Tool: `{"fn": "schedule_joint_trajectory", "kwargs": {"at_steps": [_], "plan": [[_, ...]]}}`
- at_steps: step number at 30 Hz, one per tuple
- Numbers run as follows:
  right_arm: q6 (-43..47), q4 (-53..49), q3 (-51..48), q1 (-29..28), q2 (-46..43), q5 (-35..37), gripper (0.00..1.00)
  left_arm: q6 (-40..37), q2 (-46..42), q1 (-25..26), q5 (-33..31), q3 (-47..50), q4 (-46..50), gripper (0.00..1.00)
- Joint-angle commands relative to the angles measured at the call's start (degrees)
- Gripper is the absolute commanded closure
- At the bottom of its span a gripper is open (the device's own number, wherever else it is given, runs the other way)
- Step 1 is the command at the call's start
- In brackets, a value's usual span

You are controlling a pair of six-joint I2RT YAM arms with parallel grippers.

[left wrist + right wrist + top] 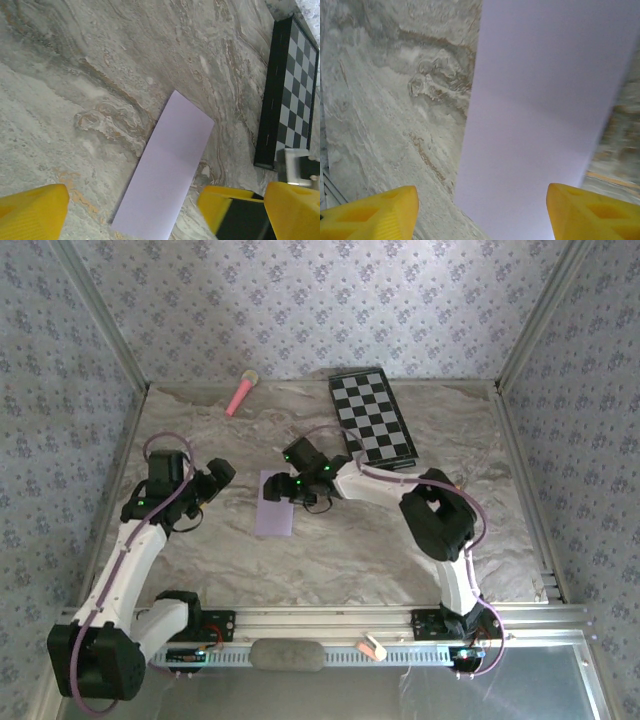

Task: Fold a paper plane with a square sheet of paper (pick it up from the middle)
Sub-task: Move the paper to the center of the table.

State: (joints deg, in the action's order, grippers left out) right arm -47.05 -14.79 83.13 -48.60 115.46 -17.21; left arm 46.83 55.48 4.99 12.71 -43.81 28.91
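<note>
The square sheet of paper (275, 503) is pale lilac and lies flat on the marbled table as a long narrow rectangle, seemingly folded in half. My left gripper (220, 478) hangs open just left of it, touching nothing. In the left wrist view the sheet (167, 167) runs up from between the wide-apart yellow fingers (32, 212), and my left gripper (167, 222) is empty. My right gripper (292, 488) is over the sheet's far right corner. In the right wrist view it (482, 220) stands open, its fingertips (592, 212) straddling the sheet (540, 115) without gripping it.
A black-and-white checkered board (372, 418) lies at the back right, also seen in the left wrist view (290, 95). A pink microphone-like stick (241, 392) rests at the back edge. Patterned walls close three sides; a metal rail (330, 620) runs along the front.
</note>
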Motion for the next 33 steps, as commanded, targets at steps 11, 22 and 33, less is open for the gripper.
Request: {"fn": "schedule_joint_trajectory", "kwargs": {"at_steps": [11,22,33], "plan": [[4.4,-10.5,4.7,1.0,8.1,-0.9,0.31,-3.2,1.5,-1.5,7.8,2.5,-2.2,0.00],[10.5,-10.6,-11.4,4.0,-4.6,-4.4,0.35,-2.3,5.3,0.3,15.2,6.5,-5.9,0.00],[3.4,-6.7,-14.3,3.9,-11.5,4.2,0.34,7.2,7.3,10.3,15.1,11.8,-11.5,0.01]]}}
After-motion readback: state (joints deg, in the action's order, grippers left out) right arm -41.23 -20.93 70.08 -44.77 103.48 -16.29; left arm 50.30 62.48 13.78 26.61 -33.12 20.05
